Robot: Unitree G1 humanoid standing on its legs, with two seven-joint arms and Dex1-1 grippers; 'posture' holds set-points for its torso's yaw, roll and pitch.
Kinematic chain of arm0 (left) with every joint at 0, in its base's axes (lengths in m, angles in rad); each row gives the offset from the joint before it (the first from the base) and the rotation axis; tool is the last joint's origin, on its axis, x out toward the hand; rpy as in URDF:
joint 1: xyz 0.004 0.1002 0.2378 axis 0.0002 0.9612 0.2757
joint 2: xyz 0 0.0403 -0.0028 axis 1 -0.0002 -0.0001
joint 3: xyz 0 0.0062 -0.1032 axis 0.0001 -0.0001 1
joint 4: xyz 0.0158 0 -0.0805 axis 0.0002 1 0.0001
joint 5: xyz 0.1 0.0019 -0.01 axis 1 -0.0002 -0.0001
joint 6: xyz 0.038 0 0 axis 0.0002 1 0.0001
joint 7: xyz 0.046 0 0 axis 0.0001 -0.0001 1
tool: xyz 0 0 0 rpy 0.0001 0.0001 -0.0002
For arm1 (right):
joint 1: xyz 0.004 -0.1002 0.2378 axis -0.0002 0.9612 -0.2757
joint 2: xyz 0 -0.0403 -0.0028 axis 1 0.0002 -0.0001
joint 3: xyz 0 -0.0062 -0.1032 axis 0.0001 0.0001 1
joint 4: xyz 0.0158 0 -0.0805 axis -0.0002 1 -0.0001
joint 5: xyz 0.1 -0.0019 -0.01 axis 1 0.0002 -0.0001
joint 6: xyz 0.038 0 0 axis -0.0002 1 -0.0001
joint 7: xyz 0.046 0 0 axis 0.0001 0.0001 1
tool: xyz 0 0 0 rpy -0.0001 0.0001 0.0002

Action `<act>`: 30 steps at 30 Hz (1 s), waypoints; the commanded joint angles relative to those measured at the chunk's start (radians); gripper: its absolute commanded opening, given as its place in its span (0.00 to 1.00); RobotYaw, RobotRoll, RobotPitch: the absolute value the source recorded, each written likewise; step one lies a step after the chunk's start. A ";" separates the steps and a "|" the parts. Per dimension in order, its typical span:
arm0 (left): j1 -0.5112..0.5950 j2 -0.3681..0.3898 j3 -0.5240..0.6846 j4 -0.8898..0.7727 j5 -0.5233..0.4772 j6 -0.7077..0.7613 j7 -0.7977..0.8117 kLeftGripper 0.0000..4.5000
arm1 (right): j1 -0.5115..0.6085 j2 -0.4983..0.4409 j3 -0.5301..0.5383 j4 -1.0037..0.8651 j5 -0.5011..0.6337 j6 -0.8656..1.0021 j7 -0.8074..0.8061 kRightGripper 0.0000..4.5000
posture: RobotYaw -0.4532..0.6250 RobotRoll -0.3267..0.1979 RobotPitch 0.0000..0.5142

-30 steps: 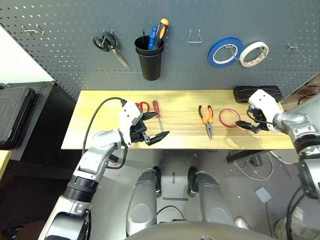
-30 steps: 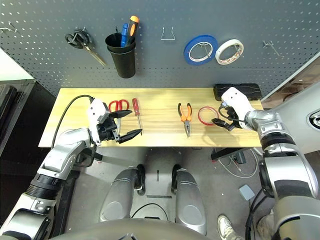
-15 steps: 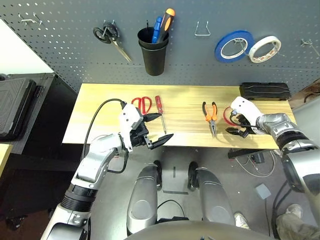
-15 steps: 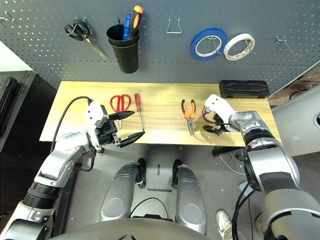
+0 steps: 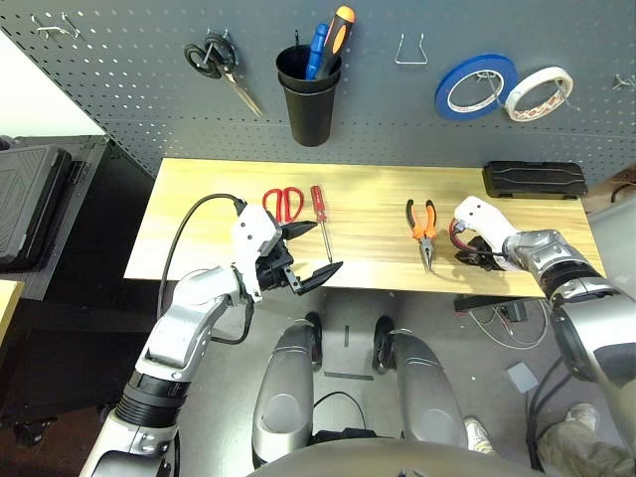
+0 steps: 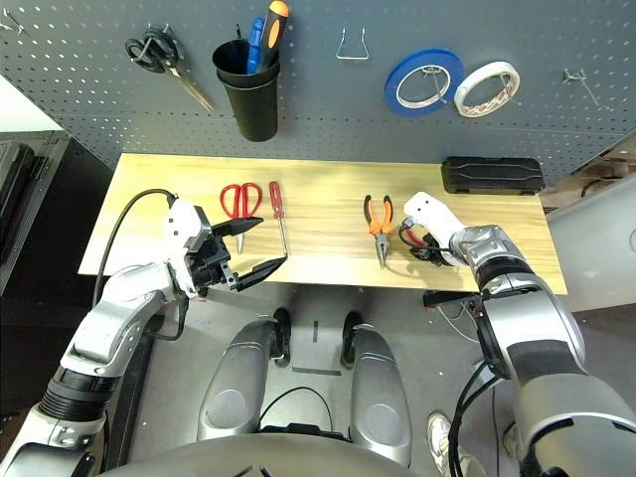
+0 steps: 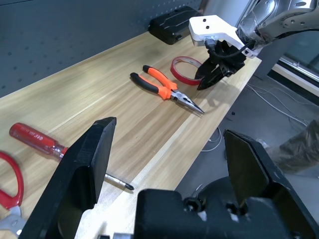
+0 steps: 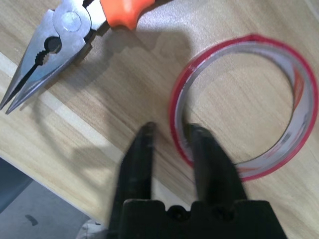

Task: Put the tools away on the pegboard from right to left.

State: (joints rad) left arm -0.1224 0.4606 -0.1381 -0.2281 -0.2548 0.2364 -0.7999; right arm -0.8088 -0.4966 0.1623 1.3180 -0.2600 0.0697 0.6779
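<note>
Just beside the pliers (image 5: pixel 421 222), the right hand (image 8: pixel 169 144) has come down over the red tape ring (image 8: pixel 244 102) on the worktop (image 5: pixel 368 189), fingers narrowly parted astride its near rim, not yet clenched, while the left hand (image 5: pixel 303 253) hangs released.

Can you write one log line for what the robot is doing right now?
right hand: fingers straddling red tape ring rim | left hand: open, empty

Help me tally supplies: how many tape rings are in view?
3: blue tape roll and white tape roll hang on the pegboard; a thin red tape ring lies on the table.
</note>
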 commanded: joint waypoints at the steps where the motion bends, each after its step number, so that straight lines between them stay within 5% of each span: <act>1: 0.013 0.001 -0.005 -0.020 -0.001 0.005 0.006 1.00 | 0.035 -0.002 -0.001 0.018 -0.012 -0.012 -0.037 0.01 | 0.65 0.62 0.63; 17: -0.001 -0.021 -0.030 -0.147 -0.041 -0.008 0.002 1.00 | 0.151 -0.124 -0.104 -0.073 0.070 -0.271 -0.105 0.01 | 0.63 0.62 0.52; 30: -0.119 -0.055 -0.026 -0.261 -0.096 0.028 0.035 1.00 | 0.428 -0.131 -0.244 -0.330 0.160 -0.535 -0.342 0.01 | 0.62 0.62 0.47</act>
State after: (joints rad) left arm -0.2428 0.4082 -0.1631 -0.4644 -0.3322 0.2529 -0.7684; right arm -0.4127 -0.6204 -0.0632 1.0012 -0.1078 -0.4446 0.3647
